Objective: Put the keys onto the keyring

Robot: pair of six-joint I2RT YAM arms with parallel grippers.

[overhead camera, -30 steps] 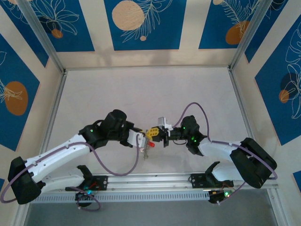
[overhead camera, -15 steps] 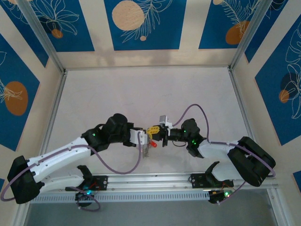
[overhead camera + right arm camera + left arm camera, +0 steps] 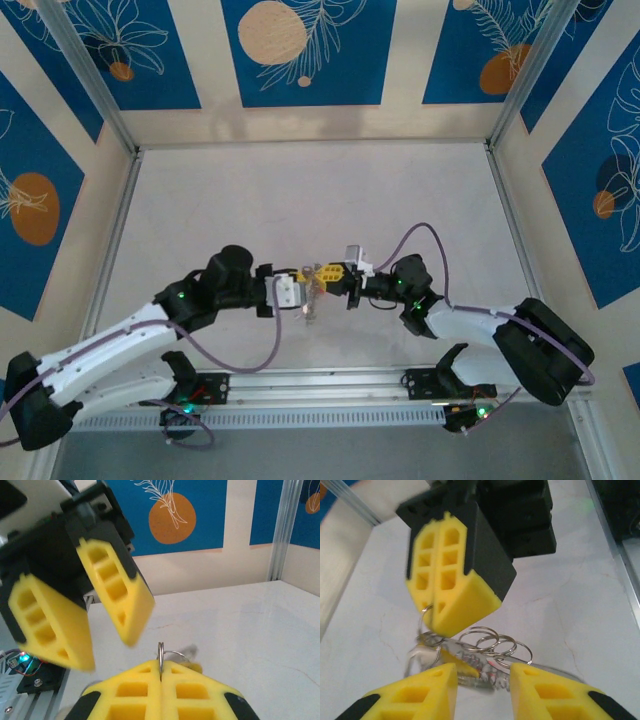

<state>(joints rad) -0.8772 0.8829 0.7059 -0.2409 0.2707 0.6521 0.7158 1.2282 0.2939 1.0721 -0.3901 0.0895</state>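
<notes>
My right gripper (image 3: 327, 278) is shut on the keyring (image 3: 160, 652), a thin metal ring that stands edge-on between its yellow pads (image 3: 135, 685). From the left wrist view the same gripper (image 3: 440, 625) hangs overhead, with the keyring's wire (image 3: 424, 614) emerging under its tip. Below it dangles a bunch of keys (image 3: 470, 665) with silver blades, bits of yellow and red, and several small split rings (image 3: 492, 641). My left gripper (image 3: 482, 672) is open, its fingers on either side of the bunch. From above, the keys (image 3: 311, 300) hang between both grippers, the left gripper (image 3: 296, 291) facing the right one.
The pale table (image 3: 300, 200) stretches away behind the grippers. An aluminium rail (image 3: 320, 385) runs along the near edge by the arm bases. Metal posts (image 3: 100, 100) and blue patterned walls enclose the sides and back.
My left gripper has gone from shut to open and let go of the keys. Both grippers have drifted slightly up, and the left arm has drawn back.
</notes>
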